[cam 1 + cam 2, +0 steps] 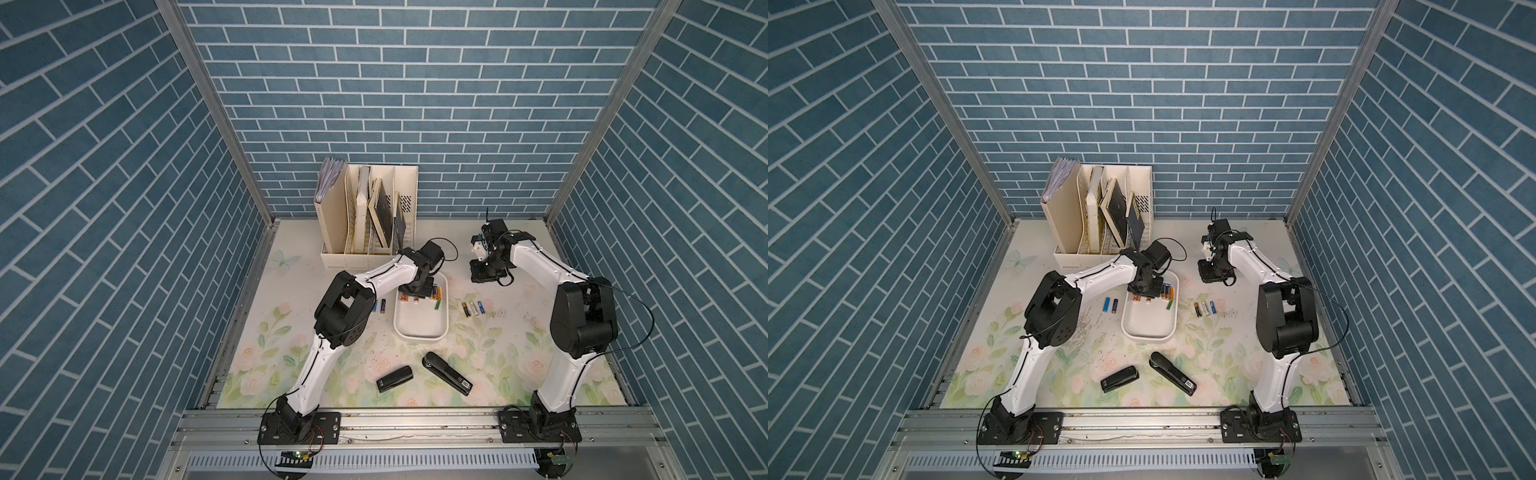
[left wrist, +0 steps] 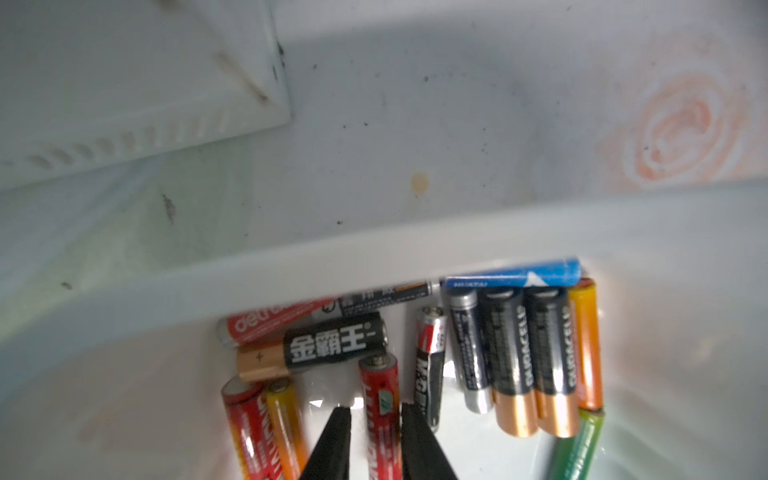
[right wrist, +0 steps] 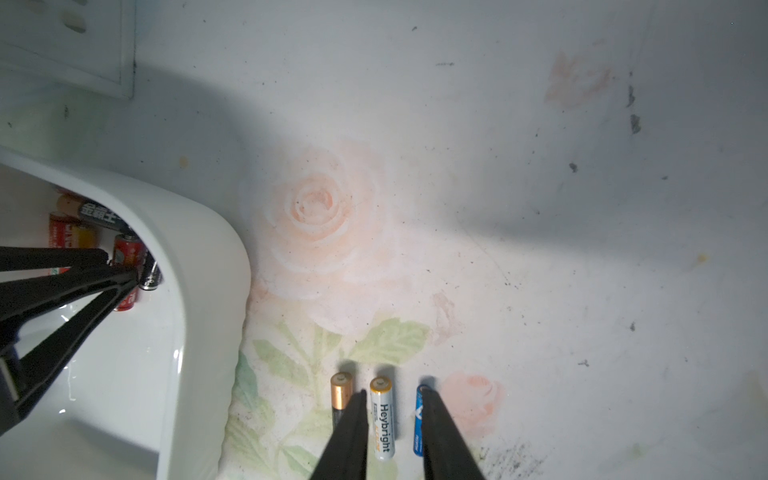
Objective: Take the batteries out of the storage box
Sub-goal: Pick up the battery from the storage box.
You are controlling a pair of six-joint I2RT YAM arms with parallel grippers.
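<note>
The white storage box [image 1: 419, 336] lies mid-table. Several batteries are heaped at its far end [image 2: 511, 357]: red, orange, black-and-gold, blue and green. My left gripper [image 2: 372, 409] reaches into that end and is partly open around a red battery [image 2: 380, 384], one black finger on each side. Three batteries [image 1: 472, 309] lie on the mat right of the box, and a few more [image 1: 380, 305] left of it. My right gripper [image 3: 395, 392] hovers over the right-hand row with its fingers parted and nothing between them. A white battery [image 3: 383, 419] lies on the mat below the gap.
A cream file holder [image 1: 368, 216] with books stands at the back, close behind the box. Two black staplers [image 1: 395, 378] [image 1: 448, 372] lie near the front. The near half of the box holds nothing.
</note>
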